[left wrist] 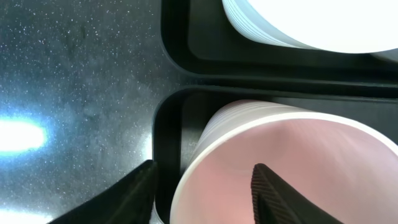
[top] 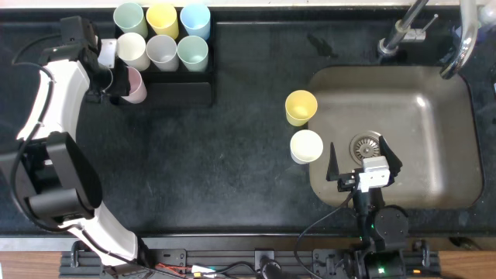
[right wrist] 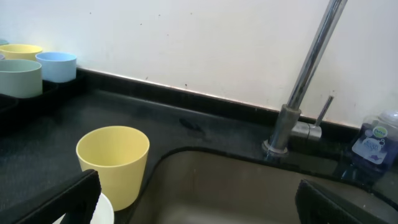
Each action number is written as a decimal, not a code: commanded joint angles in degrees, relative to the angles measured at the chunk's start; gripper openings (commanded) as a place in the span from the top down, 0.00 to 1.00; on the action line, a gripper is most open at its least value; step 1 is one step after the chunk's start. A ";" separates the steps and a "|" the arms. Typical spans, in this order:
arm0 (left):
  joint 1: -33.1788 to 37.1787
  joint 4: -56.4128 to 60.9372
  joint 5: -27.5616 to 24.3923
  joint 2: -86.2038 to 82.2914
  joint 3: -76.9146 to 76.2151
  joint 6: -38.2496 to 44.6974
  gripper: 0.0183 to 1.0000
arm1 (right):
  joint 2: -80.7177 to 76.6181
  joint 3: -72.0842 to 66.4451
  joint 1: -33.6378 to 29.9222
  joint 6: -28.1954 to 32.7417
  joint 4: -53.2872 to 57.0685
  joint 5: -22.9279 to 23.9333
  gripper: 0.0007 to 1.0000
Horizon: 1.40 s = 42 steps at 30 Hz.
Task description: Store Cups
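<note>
While the left gripper [left wrist: 202, 196] hangs at the black tray [top: 194, 89], its fingers are parted and straddling the wall of the pink cup [left wrist: 298, 149]. One finger [left wrist: 280, 193] is inside the cup and the other [left wrist: 124, 199] is outside it. As far as I can see there's a bit of a gap on each side, so it's not really pinching anything. The pink cup sits down in a tray compartment, with the compartment's wall just past the outer finger. A whitish cup [left wrist: 311, 18] fills the next slot, beyond the fingertips.

Over on the other side, the right gripper [top: 363, 155] is above the sink [top: 434, 116] with its fingers spread wide and nothing between them. A yellow cup [right wrist: 115, 162] stands upright on the counter [top: 248, 170], out ahead of one finger. A white cup [top: 306, 146] is right by that same finger and partly hidden behind it. The two cups look like they're just beside each other at the sink's edge. The faucet [right wrist: 305, 87] is further ahead, roughly between the fingers.
</note>
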<state>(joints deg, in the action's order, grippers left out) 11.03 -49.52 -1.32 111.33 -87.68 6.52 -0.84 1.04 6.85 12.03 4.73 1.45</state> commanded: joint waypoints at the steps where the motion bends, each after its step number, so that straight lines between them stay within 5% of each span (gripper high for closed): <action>1: 0.17 -0.04 -0.31 -4.46 0.28 -2.56 0.42 | 0.57 -0.79 0.31 0.00 -0.28 -0.37 0.01; 14: -3.02 -4.48 -0.59 -23.32 -0.55 -16.98 0.13 | 0.57 -0.79 0.31 0.00 -0.28 -0.37 0.00; 27: -33.18 0.98 -1.73 -17.75 -2.67 -41.13 0.06 | 0.57 -0.79 0.31 0.00 -0.28 -0.37 0.00; 42: -50.29 -8.15 -2.93 0.59 -19.45 -45.66 0.07 | 0.57 -0.79 0.31 0.00 -0.28 -0.39 0.00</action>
<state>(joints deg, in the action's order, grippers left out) -38.02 -57.34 -4.10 110.02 -104.31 -37.19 -0.84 1.04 6.85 12.03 4.73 1.45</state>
